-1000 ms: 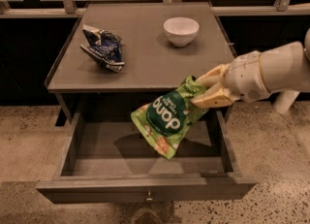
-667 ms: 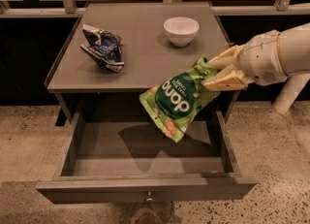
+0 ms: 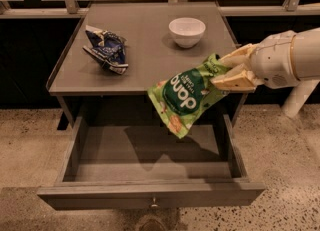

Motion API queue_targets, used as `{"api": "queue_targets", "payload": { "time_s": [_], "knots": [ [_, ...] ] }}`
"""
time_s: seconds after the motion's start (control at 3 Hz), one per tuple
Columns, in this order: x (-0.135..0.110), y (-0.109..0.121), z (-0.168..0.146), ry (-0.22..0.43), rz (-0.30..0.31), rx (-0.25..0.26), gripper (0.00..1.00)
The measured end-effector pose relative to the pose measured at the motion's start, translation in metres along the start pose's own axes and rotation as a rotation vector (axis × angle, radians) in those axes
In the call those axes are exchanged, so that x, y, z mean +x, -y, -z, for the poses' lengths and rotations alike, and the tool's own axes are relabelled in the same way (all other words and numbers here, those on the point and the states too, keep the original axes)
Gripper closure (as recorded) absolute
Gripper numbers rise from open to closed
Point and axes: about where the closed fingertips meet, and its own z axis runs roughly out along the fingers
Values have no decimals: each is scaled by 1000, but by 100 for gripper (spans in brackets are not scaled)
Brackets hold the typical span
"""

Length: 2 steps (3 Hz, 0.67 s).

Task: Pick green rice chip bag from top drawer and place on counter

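So the pincer (image 3: 226,69) is pinching the green rice chip bag (image 3: 186,97) by its 2 o'clock corner, dangling over the open top drawer (image 3: 150,150).

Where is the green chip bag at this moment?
The green chip bag hangs in the air at centre right, held by its upper end in the gripper, over the front edge of the counter and above the open drawer.

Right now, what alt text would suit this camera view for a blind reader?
A robot's end effector, reaching from the right, grips a green rice chip bag hanging over the open top drawer, by the front edge of the counter. A white bowl and a crumpled blue snack bag sit on it.
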Motion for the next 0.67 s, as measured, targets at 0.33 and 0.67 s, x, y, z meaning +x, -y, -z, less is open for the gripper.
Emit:
{"api": "queue_targets", "payload": {
  "time_s": [0.33,0.67],
  "knots": [
    [1,36,23,29,-31,194,100],
    [10,78,37,53,-41,305,100]
  ]
}}
